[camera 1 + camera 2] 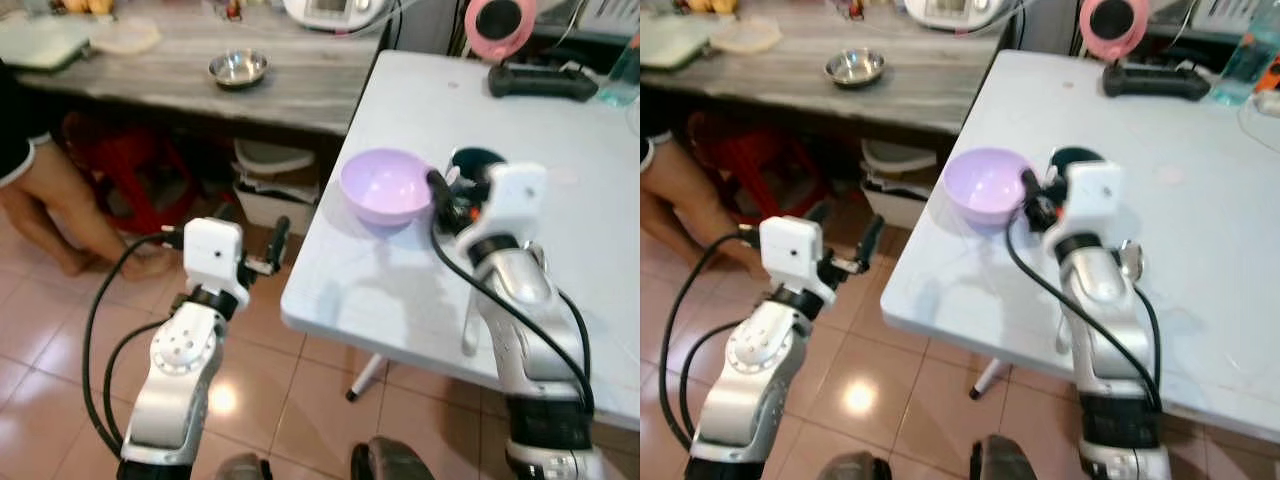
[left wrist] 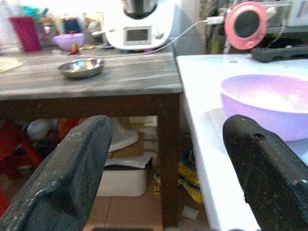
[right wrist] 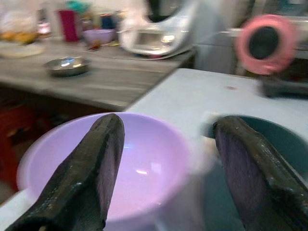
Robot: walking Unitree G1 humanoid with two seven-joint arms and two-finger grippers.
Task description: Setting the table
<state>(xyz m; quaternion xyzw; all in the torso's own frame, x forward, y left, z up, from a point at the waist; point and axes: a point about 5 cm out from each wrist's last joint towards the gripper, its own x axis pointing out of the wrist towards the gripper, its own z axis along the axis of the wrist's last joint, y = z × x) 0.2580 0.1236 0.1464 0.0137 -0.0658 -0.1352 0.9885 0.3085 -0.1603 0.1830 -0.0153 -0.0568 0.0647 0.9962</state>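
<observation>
A lilac bowl (image 1: 385,185) stands near the left edge of the white table (image 1: 400,290). A dark teal mug (image 1: 475,160) sits just behind it to the right. My right gripper (image 1: 452,192) hovers at the gap between the bowl and the mug, open. In the right wrist view one finger (image 3: 91,178) lies in front of the lilac bowl (image 3: 149,163) and the other in front of the teal mug (image 3: 274,139). My left gripper (image 1: 268,248) is open off the table's left edge, above the floor, with nothing between its fingers (image 2: 72,168).
A wooden counter (image 1: 300,90) at the back left carries a small steel bowl (image 1: 238,68) and a white appliance (image 2: 138,24). A person's bare legs (image 1: 55,210) are at the far left. A red stool (image 1: 135,170) and boxes (image 1: 265,190) sit under the counter. A pink round device (image 1: 500,25) stands at the table's far end.
</observation>
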